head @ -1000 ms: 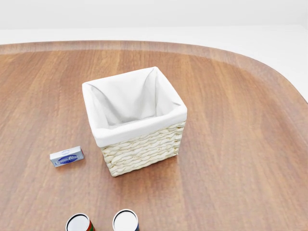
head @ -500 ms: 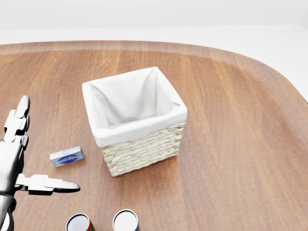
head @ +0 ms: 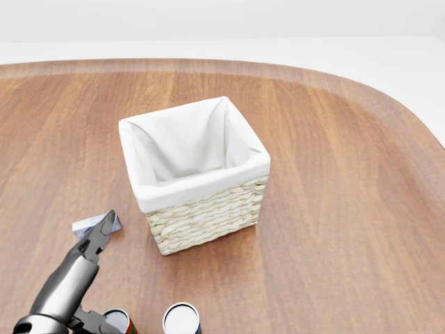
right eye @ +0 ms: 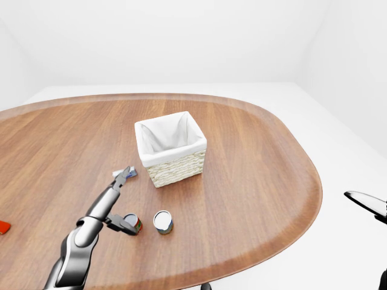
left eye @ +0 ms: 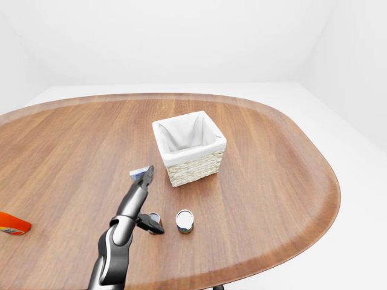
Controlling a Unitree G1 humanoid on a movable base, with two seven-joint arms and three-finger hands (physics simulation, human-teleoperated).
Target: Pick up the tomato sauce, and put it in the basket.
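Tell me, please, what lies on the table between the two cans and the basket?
Only bare wood. In the left-eye view, nothing sits between the red-labelled can or the blue-labelled can and the basket.

My left robot hand (head: 87, 261) is swinging in over the surface (head: 334, 209).

It is now lying flatter and further right than a moment ago, fingers reaching across the small blue box (head: 87, 224), thumb beside the red-labelled can (right eye: 131, 223).
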